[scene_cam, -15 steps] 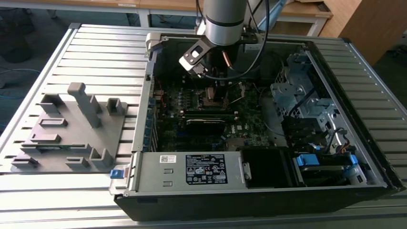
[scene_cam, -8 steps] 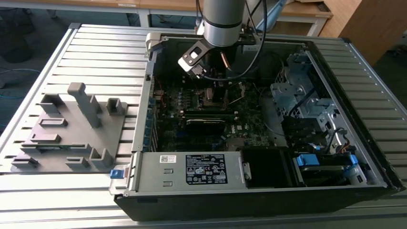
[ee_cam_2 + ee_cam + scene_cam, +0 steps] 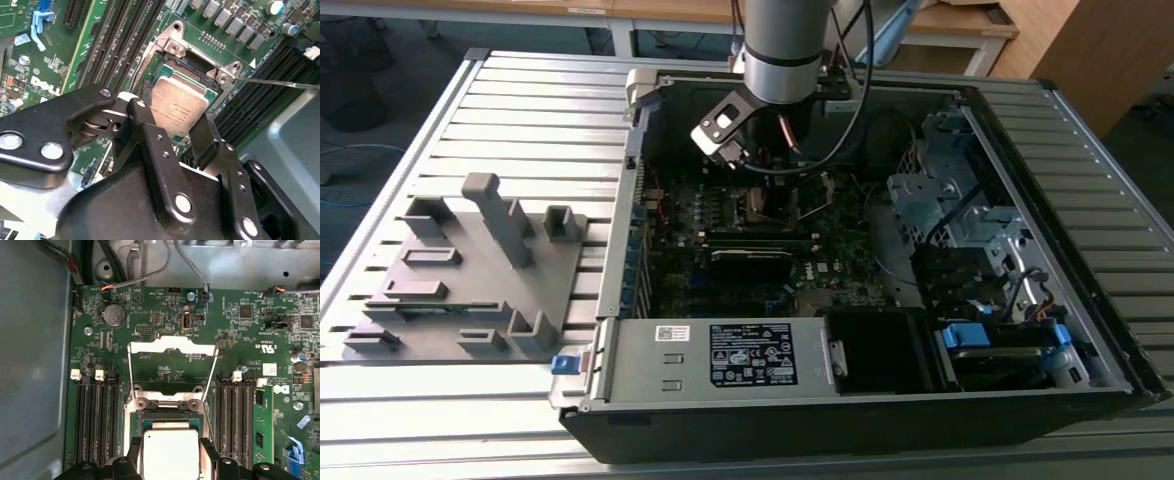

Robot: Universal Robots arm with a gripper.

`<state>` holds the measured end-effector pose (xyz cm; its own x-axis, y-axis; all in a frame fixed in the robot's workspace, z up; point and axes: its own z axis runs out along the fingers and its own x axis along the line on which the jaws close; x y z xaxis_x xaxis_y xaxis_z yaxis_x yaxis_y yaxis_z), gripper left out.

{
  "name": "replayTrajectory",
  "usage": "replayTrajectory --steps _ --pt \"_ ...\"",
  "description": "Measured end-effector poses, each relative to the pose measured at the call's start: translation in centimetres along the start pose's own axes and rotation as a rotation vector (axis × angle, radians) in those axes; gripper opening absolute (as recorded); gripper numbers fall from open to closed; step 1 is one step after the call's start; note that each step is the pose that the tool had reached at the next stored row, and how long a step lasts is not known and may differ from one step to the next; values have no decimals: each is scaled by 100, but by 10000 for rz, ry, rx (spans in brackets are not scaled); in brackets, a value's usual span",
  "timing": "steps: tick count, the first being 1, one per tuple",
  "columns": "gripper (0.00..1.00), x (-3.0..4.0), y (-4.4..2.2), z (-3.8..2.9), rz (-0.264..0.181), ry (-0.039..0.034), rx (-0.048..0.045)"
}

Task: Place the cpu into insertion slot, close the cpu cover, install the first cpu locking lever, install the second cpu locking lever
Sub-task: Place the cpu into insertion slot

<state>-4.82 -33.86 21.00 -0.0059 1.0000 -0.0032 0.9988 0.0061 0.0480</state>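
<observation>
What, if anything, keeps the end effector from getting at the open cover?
Likely nothing, so yes: the cover is swung open just beyond the chip that the end effector straddles, with nothing standing between them.

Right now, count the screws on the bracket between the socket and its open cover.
2. Both sit on the silvery bracket beside the insertion slot: one screw at one end, the other screw opposite. Others may hide under the claw gripping the cpu.

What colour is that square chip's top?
The cpu is pale silver-grey, clearest in the first wrist view.
</observation>
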Motion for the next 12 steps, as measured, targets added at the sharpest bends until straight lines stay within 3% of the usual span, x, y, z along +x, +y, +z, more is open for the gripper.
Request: replayTrajectory --steps 12 --pt "54 0 -9 52 0 -1 3"
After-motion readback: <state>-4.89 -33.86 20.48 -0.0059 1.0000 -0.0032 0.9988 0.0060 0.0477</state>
